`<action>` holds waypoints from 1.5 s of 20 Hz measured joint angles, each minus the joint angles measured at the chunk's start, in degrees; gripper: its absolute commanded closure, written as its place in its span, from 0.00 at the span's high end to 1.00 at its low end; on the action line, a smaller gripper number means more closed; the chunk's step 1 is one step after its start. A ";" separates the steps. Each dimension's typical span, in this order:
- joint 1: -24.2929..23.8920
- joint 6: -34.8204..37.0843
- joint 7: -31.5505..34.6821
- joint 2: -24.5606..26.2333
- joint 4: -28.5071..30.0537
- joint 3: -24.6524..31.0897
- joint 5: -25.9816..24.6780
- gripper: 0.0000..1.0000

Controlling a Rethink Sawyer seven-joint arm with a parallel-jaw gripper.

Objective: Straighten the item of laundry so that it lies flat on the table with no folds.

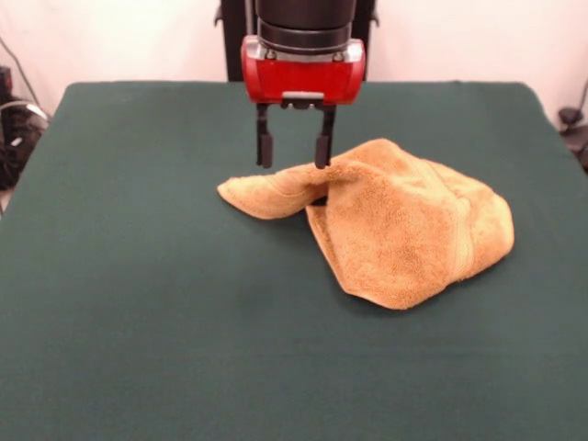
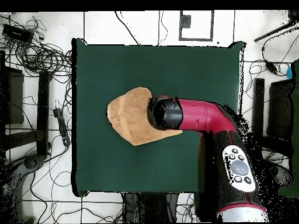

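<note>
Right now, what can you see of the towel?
The towel is mustard terry cloth, bunched and folded over itself on the green table, near its middle. A woven band runs near one hem. One corner stretches out in a raised tongue toward the open end effector, whose fingers are well above the towel.

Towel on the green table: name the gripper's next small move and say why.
Probably lower and close on the raised fold. In the front view the gripper hangs open over the towel, one finger above the fold's ridge, the other over the narrow flap that reaches out to the picture's left. The towel lies bunched and doubled over on the table, so that flap looks like the piece to grasp and pull out flat.
</note>
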 measured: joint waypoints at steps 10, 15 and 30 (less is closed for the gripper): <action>-2.83 5.61 -1.87 0.15 -0.92 6.34 -5.31 1.00; -3.98 8.02 -1.88 0.25 -1.65 9.90 -7.82 1.00; -7.95 11.01 -1.88 0.67 -4.82 16.74 -11.37 1.00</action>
